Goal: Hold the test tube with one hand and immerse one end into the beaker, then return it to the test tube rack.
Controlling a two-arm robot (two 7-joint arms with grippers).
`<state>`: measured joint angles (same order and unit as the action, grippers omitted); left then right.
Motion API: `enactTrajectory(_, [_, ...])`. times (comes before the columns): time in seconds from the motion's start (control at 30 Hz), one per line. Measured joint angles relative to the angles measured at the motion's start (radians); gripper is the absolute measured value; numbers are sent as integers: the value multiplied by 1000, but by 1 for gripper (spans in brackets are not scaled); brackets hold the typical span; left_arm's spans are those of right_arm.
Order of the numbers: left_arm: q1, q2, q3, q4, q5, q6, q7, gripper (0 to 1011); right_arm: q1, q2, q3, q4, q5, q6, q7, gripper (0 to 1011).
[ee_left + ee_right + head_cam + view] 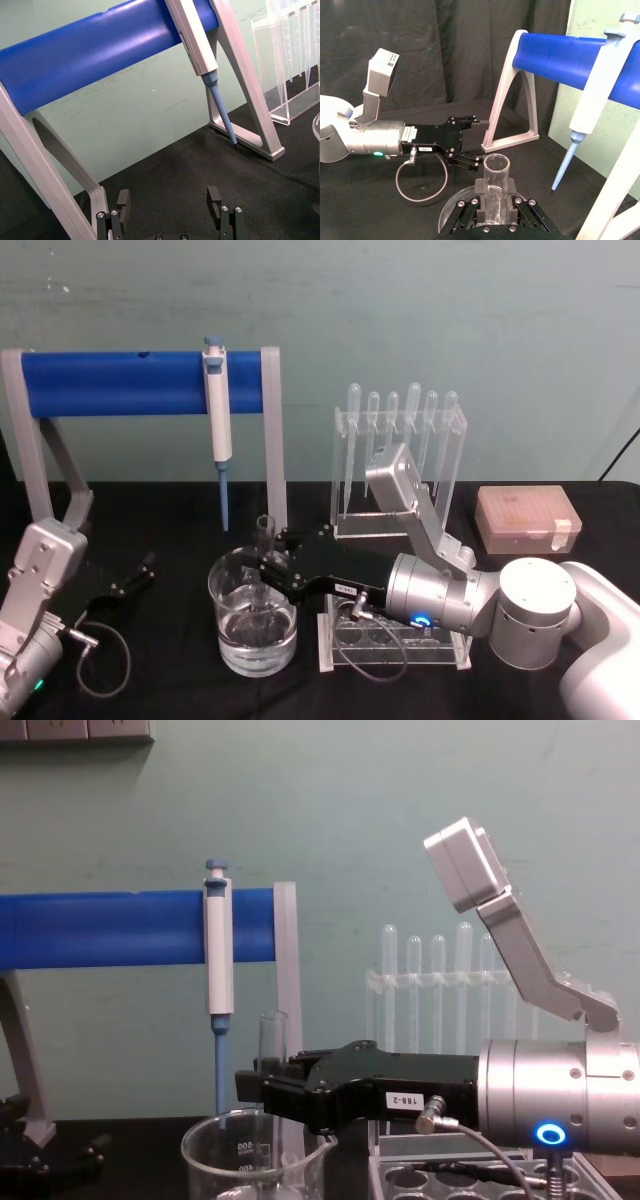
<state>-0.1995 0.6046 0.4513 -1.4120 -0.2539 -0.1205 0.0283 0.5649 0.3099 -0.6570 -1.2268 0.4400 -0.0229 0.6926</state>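
Observation:
My right gripper (268, 566) reaches in from the right and is shut on the test tube (266, 538), a clear upright glass tube with an open rim. The tube stands over the beaker (228, 612), and its lower part goes down inside the glass, which holds water at the bottom. In the chest view the tube (272, 1032) rises above the black jaws (264, 1088) over the beaker (230, 1160). The right wrist view shows the tube (496, 172) clamped between my pads. My left gripper (132, 578) is held open at the left above the black cloth, apart from the beaker.
A grey stand with a blue bar (120, 383) holds the white-and-blue pipettor (217, 390) behind the beaker. An acrylic rack of pipettes (400, 440) stands at the back. A clear tube rack (395, 645) lies under my right wrist. A pink tip box (526, 520) sits far right.

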Motion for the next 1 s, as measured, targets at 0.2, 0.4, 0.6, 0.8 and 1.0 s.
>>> enactTrajectory(0.2, [0,0,0,0,0,0,0,1000,0,0,0,0,1,1,0,229])
enactTrajectory(0.4, [0,0,0,0,0,0,0,1000,0,0,0,-1,1,1,0,229])
enactTrajectory(0.6, [0,0,0,0,0,0,0,1000,0,0,0,-1,2,1,0,229])
enactTrajectory(0.8, [0,0,0,0,0,0,0,1000,0,0,0,-1,2,1,0,229])
enactTrajectory(1.0, [0,0,0,0,0,0,0,1000,0,0,0,-1,2,1,-1,229])
